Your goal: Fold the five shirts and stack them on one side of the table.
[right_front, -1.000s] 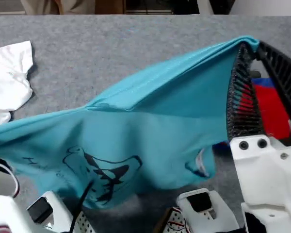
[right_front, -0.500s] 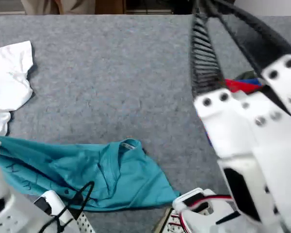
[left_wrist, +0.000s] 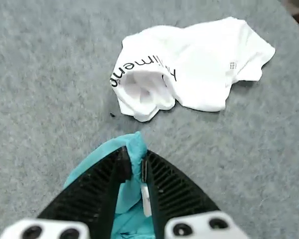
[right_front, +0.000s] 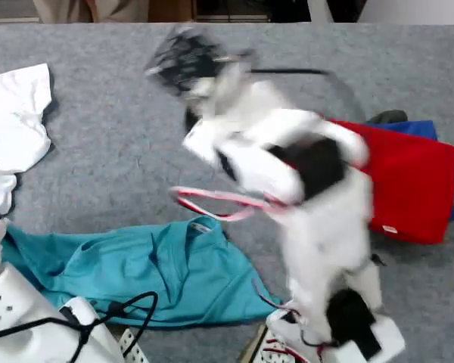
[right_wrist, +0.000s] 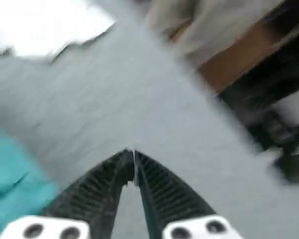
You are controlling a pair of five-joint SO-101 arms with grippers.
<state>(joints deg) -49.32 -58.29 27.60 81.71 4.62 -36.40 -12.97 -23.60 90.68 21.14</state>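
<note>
- Left gripper [left_wrist: 139, 167], at the near-left edge of the worktop [right_front: 98, 174], still pinches an edge of the teal shirt [right_front: 159, 276], near the crumpled white shirt [right_front: 15, 121].
- Teal shirt, stretched in the air between both arms a second ago, now lies rumpled on the worktop; its fold probably needs a fresh start.
- Right gripper [right_wrist: 133, 167] has let go, is closed on nothing, and swings over mid-worktop.
- Red shirt [right_front: 408, 181] sits folded on the blue shirt [right_front: 420, 128] at the right.
</note>
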